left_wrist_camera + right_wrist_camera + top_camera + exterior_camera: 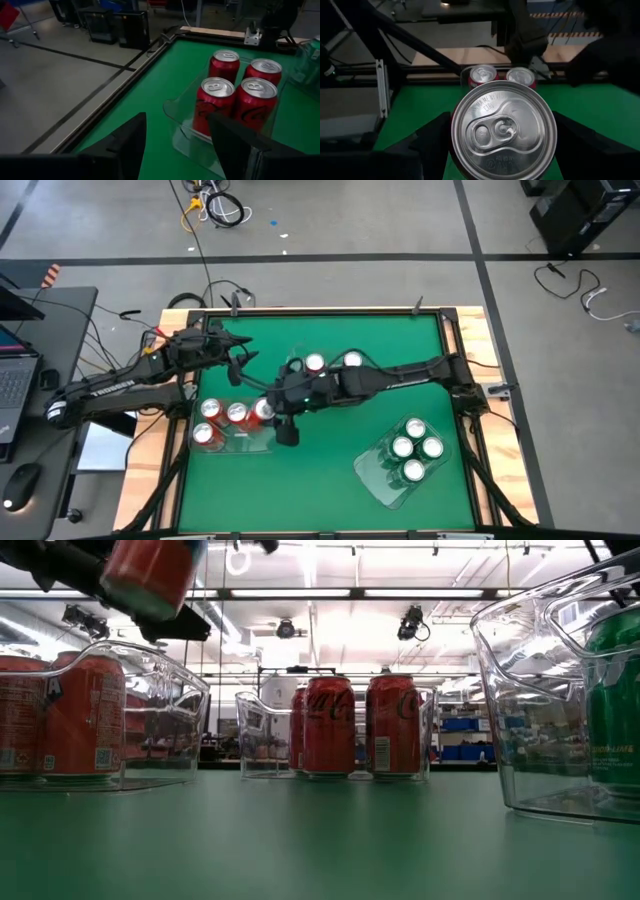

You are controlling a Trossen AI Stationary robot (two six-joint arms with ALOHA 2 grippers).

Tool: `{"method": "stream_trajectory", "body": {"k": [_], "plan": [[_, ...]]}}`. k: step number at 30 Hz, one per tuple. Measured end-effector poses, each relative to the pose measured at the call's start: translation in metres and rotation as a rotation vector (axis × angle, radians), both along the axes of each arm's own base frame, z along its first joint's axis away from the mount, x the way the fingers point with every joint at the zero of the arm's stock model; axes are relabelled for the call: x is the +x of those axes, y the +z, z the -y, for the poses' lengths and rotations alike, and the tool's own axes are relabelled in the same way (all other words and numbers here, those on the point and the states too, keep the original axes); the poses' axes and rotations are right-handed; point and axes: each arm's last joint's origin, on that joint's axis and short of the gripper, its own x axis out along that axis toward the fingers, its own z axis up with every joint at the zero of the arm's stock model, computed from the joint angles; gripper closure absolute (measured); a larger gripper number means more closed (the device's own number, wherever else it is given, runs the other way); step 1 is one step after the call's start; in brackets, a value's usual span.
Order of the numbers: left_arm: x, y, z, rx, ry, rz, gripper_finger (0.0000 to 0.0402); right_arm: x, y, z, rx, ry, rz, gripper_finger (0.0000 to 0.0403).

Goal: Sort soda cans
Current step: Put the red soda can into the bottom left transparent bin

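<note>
The right gripper [502,150], at the high view's centre, has its fingers clamped on a red silver-topped soda can [503,131] held above the green tabletop [330,480]. At left, the left gripper [175,145] hovers with fingers apart beside a clear plastic bin [240,442] holding four red cans [237,95].

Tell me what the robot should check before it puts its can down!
1. Grip: the right pincer is shut on a red can. Ok.
2. Place: the can hangs over the left bin. Ok.
3. Colour: the cans in the bin are red too. Ok.
4. Upright: the can is tilted in the low view. Not ok.
5. Free spot under the can: cannot tell.
6. The left pincer is open, empty and away from the bin. Ok.
</note>
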Motion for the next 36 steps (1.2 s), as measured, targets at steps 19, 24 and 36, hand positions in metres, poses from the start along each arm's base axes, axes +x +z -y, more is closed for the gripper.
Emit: {"method": "stream_trajectory", "body": {"k": [19,24,36], "plan": [[0.000,0.000,-0.001,-0.001,0.027,-0.001,0.0184,0.032,-0.075,0.000,0.055,0.094,-0.167,0.0123],[0.000,0.000,-0.001,-0.002,0.027,0.000,0.0184,0.023,-0.070,0.001,0.068,0.084,-0.238,0.0123],[-0.001,0.000,-0.001,-0.006,0.027,-0.002,0.0184,-0.016,-0.053,-0.008,0.090,0.071,-0.484,0.0123]]}}
